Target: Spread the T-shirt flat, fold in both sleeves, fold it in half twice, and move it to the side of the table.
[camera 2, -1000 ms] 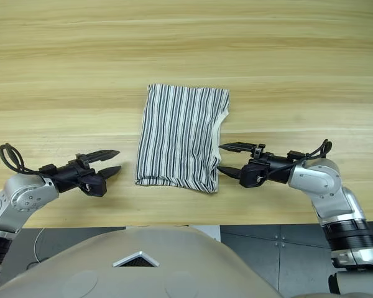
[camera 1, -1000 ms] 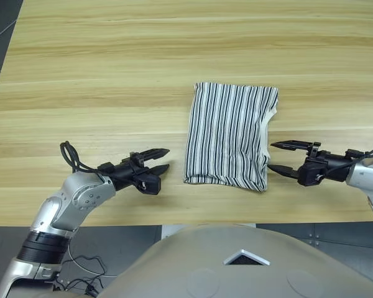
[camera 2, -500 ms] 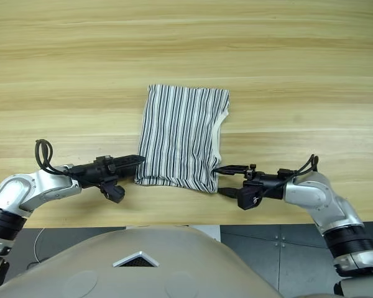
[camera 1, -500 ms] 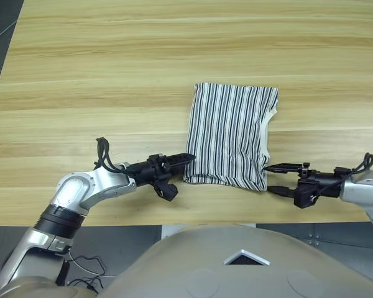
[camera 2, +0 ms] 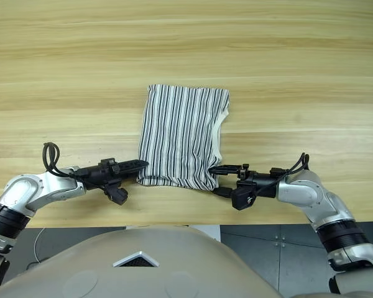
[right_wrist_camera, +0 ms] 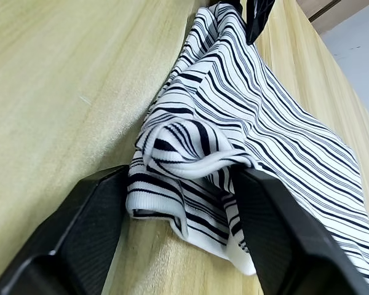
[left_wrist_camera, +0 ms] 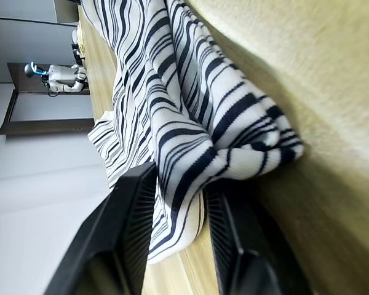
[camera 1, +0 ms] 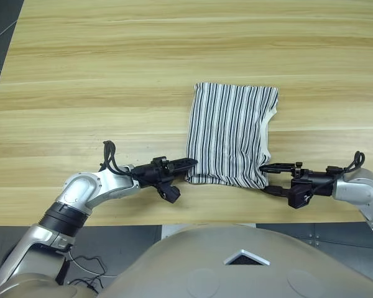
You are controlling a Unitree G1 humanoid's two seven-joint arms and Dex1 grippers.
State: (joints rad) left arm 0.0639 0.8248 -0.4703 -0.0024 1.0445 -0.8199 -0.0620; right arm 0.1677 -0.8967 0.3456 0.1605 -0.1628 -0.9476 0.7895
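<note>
While lying folded on the table [camera 1: 112, 74] toward its near edge, the T-shirt [camera 1: 230, 133] is resting with both near corners between gripper fingers. The left gripper [camera 1: 189, 164] is straddling the near left corner with a narrow gap, and the right gripper [camera 1: 265, 177] is standing wide apart around the near right corner. Both grippers are now sitting at the cloth, having stood clear of it a second before; the shirt is keeping its place. It is showing black-and-white stripes in a rough rectangle, with layers bunching at both near corners.
</note>
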